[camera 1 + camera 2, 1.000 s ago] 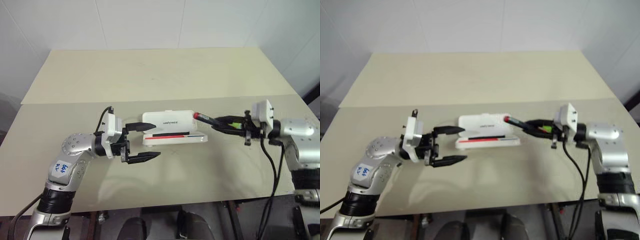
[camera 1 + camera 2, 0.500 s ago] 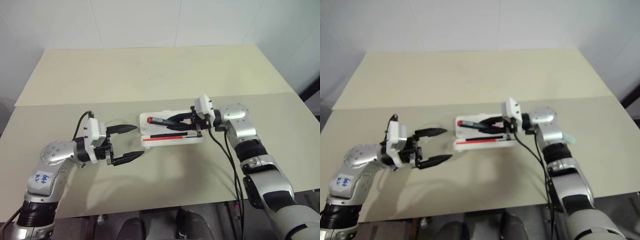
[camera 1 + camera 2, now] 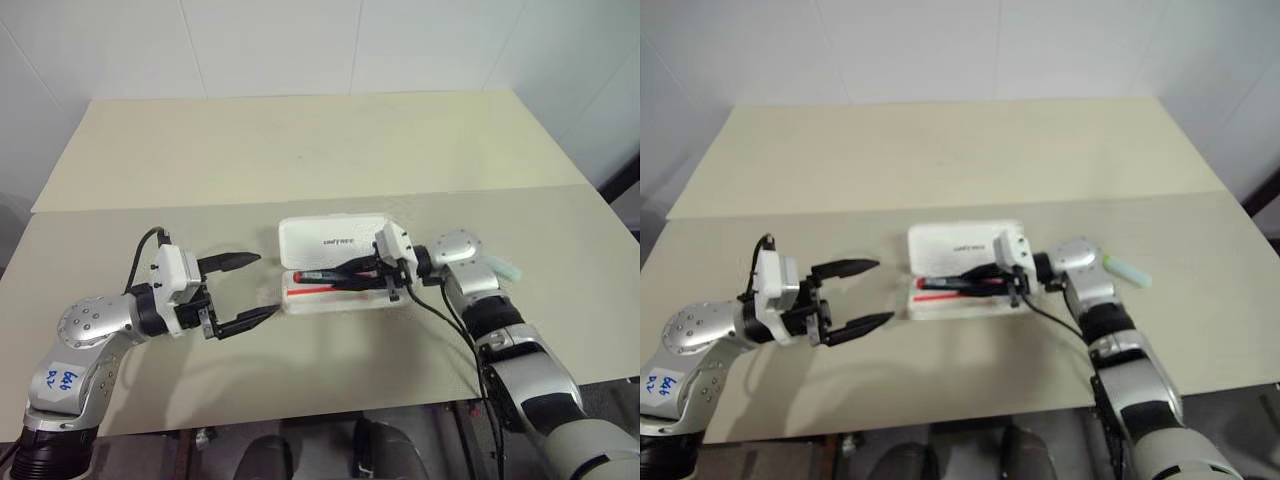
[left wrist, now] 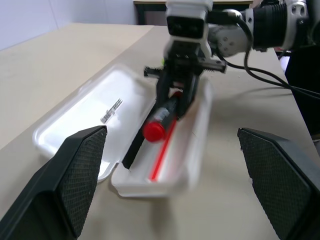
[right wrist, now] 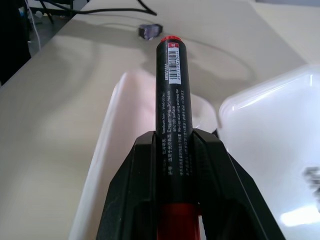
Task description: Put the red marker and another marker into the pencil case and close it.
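Note:
The white pencil case (image 3: 300, 238) lies open at mid-table, its lid laid back flat and its tray (image 3: 392, 302) nearer to me. My right gripper (image 3: 347, 274) is shut on the red marker (image 3: 318, 275), which it holds lengthwise low over the tray; whether the marker touches the tray I cannot tell. In the right wrist view the marker (image 5: 172, 75) sticks out between the black fingers (image 5: 142, 170). My left gripper (image 3: 266, 285) stands open and empty, a little left of the case. Another marker (image 3: 1128, 272), pale mint, lies on the table beyond my right forearm.
The beige table (image 3: 300, 150) has a seam running across it behind the case. Its front edge runs just under both arms. A cable (image 3: 455, 330) hangs along my right forearm.
My right gripper carried the red marker leftward and down, from beside the case to low over its tray. The left gripper drew back leftward, away from the case, still open.

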